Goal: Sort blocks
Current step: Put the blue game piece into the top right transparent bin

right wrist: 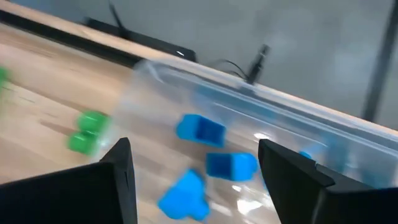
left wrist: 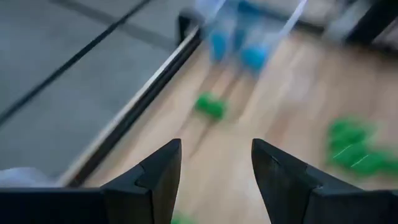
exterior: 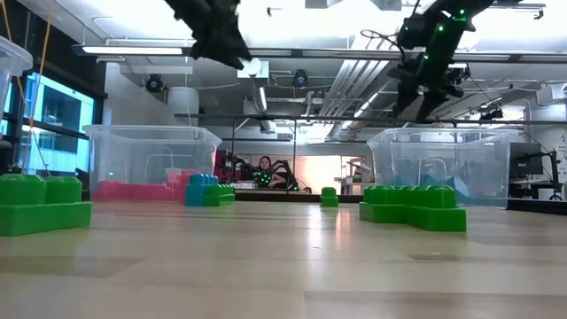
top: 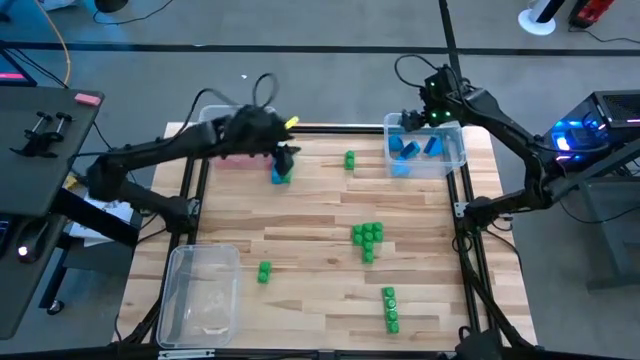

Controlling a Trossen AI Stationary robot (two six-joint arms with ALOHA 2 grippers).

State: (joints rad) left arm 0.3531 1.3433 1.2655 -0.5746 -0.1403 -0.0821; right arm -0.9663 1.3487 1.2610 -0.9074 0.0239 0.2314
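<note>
Over the table's eleven o'clock, my left gripper hangs half spread and empty above a small blue plastic block, beside the clear rectangular bin holding red blocks. Green plastic blocks lie scattered from centre to six o'clock, leaving open wood between. At one o'clock my right gripper gapes empty over the clear bin of blue blocks, inside its rim.
</note>
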